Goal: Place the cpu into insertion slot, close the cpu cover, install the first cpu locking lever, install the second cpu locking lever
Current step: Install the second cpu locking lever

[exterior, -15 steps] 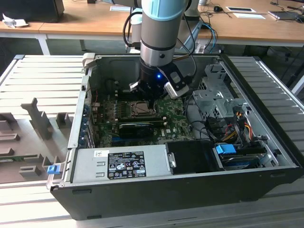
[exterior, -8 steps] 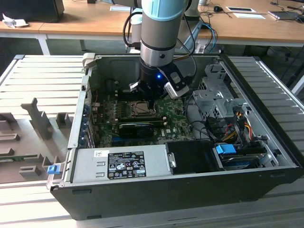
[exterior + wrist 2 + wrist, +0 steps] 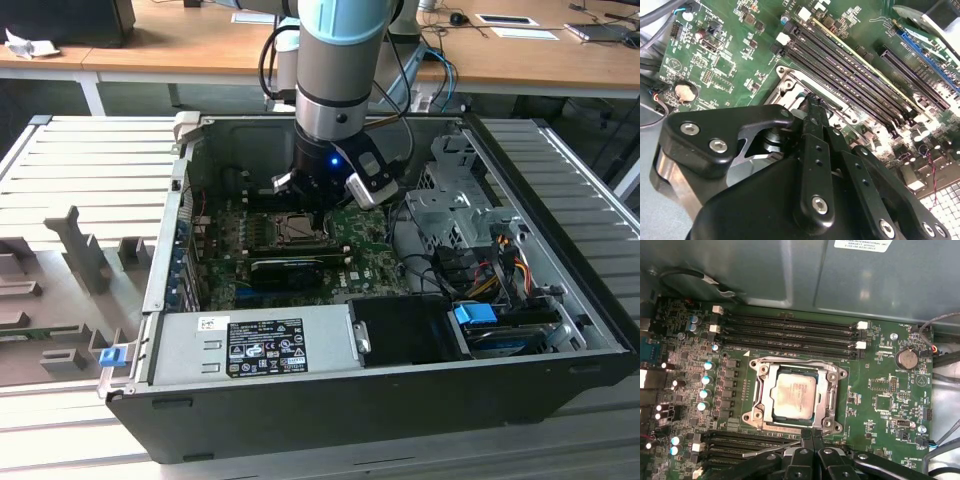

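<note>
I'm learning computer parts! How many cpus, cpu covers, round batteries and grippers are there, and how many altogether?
cpu: 1
cover: 1
battery: 1
gripper: 1
Total: 4

Second wrist view: gripper (image 3: 812, 100) body covers most of the insertion slot (image 3: 790, 82); cpu hidden behind it. First wrist view: gripper (image 3: 811, 432) base cut off by the edge. Exterior view: arm (image 3: 335, 90) hides the socket's far part; slot contents too small to tell.
</note>
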Tool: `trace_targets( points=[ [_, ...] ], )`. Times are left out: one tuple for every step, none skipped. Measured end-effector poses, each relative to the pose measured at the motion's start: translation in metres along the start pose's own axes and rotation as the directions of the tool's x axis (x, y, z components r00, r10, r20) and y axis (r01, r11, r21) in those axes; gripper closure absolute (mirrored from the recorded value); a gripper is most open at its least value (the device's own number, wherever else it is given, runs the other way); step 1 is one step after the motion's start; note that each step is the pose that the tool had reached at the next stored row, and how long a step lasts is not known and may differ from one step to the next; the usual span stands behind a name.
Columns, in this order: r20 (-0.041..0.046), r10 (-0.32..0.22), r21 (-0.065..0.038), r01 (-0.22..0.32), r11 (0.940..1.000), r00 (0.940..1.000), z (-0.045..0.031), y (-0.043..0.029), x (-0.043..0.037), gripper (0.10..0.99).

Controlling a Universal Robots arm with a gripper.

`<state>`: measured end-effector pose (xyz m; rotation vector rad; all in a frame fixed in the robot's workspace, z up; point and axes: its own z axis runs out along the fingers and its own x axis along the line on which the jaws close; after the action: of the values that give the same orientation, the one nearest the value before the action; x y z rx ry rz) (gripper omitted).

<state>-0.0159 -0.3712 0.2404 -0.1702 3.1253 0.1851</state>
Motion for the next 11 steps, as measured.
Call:
trace_targets(
  points=[
    [0.0001,0.001,0.0,-0.001,1.0,1.0,0.0,-0.0005,0.0,0.98],
    [0.0002,0.002,0.0,-0.002,1.0,1.0,-0.0001,-0.0013,0.0,0.98],
    [0.0005,0.005,-0.001,-0.005,1.0,1.0,-0.0003,-0.0028,0.0002,0.98],
    [0.0009,0.008,-0.001,-0.008,1.0,1.0,-0.0004,-0.0039,0.0004,0.98],
    [0.0009,0.01,-0.001,-0.01,0.9999,0.9999,-0.0005,-0.0045,0.0003,0.98],
    [0.0011,0.012,-0.001,-0.012,0.9999,0.9999,-0.0005,-0.0046,-0.0002,0.98],
    [0.0008,0.012,-0.001,-0.012,0.9999,0.9999,-0.0002,-0.0047,-0.0001,0.98],
    [0.0004,0.013,-0.001,-0.013,0.9999,0.9999,0.0,-0.0046,0.0013,0.98],
    [0.0004,0.013,-0.001,-0.013,0.9999,0.9999,0.0003,-0.0043,0.0042,0.98],
    [0.001,0.015,-0.004,-0.015,0.9999,0.9999,0.0012,-0.0035,0.0118,0.98],
    [0.0009,0.014,-0.005,-0.014,0.9999,0.9999,0.0016,-0.0036,0.0161,0.98]
  ],
)
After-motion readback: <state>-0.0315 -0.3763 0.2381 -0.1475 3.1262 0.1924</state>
